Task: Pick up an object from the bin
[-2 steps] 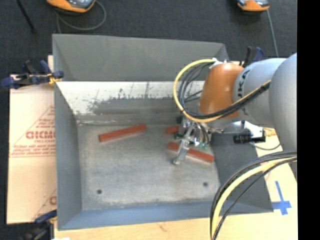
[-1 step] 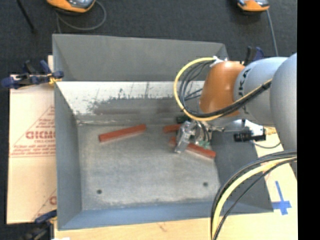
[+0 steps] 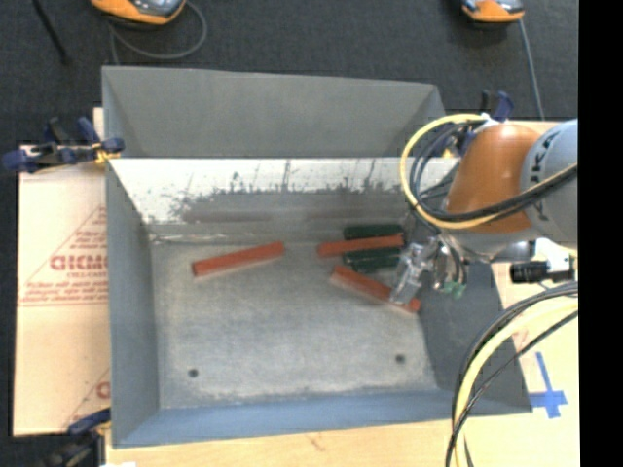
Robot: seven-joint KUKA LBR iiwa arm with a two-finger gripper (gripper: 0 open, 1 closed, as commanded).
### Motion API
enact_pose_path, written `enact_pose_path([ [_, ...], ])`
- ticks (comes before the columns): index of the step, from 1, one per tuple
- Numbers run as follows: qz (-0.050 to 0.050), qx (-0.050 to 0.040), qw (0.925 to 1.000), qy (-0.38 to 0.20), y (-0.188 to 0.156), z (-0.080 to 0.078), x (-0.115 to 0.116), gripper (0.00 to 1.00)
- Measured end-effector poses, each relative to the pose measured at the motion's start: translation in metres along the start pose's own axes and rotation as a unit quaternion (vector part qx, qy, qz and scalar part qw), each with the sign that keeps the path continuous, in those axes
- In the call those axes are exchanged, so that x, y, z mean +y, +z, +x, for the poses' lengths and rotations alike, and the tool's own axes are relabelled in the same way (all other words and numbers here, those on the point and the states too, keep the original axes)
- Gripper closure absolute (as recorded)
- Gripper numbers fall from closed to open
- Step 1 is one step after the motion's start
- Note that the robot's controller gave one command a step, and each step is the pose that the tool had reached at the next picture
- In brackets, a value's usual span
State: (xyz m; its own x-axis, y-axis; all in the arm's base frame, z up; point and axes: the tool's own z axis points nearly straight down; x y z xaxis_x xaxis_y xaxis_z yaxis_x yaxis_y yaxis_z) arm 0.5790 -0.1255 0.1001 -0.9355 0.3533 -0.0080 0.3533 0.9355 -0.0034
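At the right side of the bin (image 3: 292, 363), the arm (image 3: 496, 178) with its orange cover comes down from the frame's right edge, looped by yellow and black cables (image 3: 421, 168). The fingers (image 3: 409, 285) sit over the right end of the slanted red bar (image 3: 358, 284), which lies on the bin floor with its right end lower in the frame. From this angle I cannot tell whether they are released or clenched on that bar. Just above it lies the lower green bar (image 3: 375, 260), then the middle red bar (image 3: 358, 247), then the upper green bar (image 3: 373, 231). The four lie close together, right of centre, near the back wall. Well apart from them, left of centre, the lone red bar (image 3: 239, 259) lies flat, its right end tilted slightly toward the top of the frame.
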Motion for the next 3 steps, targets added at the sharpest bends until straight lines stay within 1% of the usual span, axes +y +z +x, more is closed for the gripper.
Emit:
enact_pose_path([
  [1, -0.001, 0.0013, 1.0000, -0.003, 0.002, 0.001, 0.005, 0.00],
  [2, -0.001, 0.0009, 0.9981, -0.062, 0.029, 0.021, 0.001, 0.00],
  [3, -0.001, 0.0010, 0.9981, -0.062, 0.029, 0.021, 0.001, 1.00],
])
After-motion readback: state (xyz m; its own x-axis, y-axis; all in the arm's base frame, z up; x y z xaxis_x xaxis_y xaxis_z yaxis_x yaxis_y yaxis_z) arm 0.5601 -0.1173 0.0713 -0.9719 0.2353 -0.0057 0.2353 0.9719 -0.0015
